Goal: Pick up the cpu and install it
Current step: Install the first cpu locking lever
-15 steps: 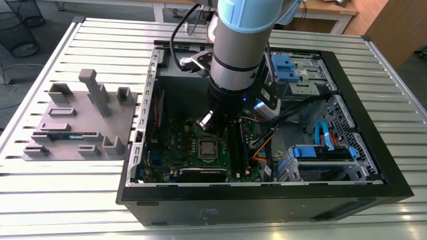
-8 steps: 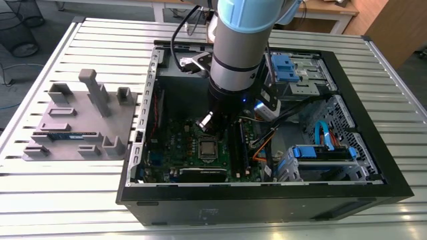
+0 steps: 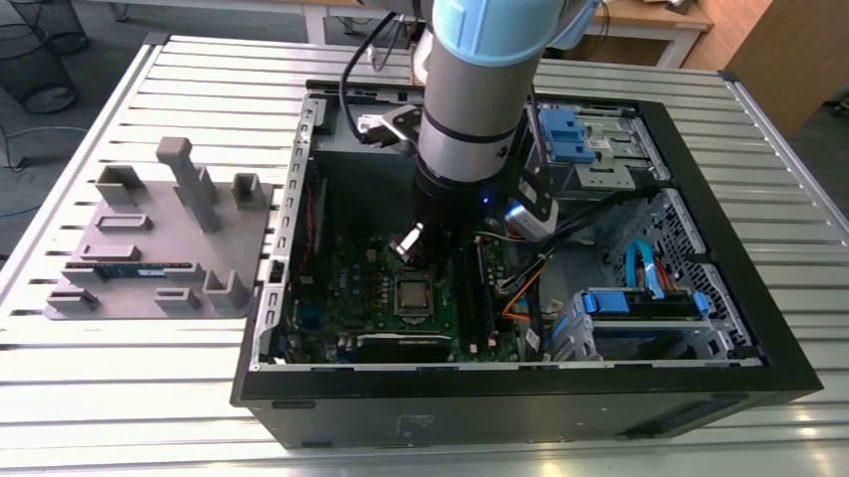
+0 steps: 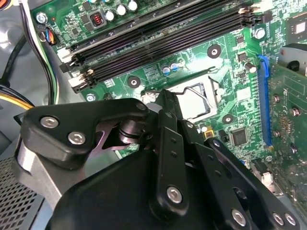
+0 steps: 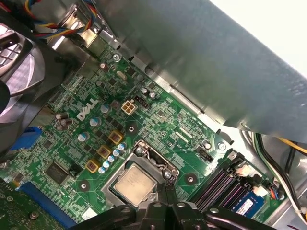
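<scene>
On the exterior view's left, our grey fixture tray (image 3: 139, 248) holds a memory stick (image 3: 133, 268). The cpu (image 5: 135, 184) already sits in its socket frame (image 5: 158, 160); we'd seat it flat, corners aligned. Our arm (image 3: 471, 109) hangs vertical inside the computer case (image 3: 531, 393), the gripper (image 5: 165, 191) just above the chip, fingers together, holding nothing.

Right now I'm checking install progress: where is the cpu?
The cpu lies in the socket frame on the motherboard inside the computer case, below the gripper.
</scene>
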### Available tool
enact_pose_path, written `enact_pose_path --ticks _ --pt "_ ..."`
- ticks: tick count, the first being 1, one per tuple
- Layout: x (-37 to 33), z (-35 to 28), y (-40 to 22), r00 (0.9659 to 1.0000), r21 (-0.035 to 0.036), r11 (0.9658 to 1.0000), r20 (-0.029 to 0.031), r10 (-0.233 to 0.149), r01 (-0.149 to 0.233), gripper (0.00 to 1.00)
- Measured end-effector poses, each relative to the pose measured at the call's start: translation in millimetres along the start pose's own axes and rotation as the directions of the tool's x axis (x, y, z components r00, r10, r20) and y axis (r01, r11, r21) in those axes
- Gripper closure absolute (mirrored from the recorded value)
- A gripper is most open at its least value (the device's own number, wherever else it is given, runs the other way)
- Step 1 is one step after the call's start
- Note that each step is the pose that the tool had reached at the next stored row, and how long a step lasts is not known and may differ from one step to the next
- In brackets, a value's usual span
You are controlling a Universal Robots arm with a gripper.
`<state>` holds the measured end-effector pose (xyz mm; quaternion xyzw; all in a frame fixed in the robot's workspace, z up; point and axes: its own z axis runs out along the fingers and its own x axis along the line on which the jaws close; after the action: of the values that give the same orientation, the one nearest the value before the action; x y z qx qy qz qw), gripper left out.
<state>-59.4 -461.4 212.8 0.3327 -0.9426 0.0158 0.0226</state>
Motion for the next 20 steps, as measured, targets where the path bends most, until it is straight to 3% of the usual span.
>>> enact_pose_path --ticks 20 --pt "1.2 4.7 -1.8 1.0000 0.0029 1.0000 -0.0023 0.000 0.000 0.89"
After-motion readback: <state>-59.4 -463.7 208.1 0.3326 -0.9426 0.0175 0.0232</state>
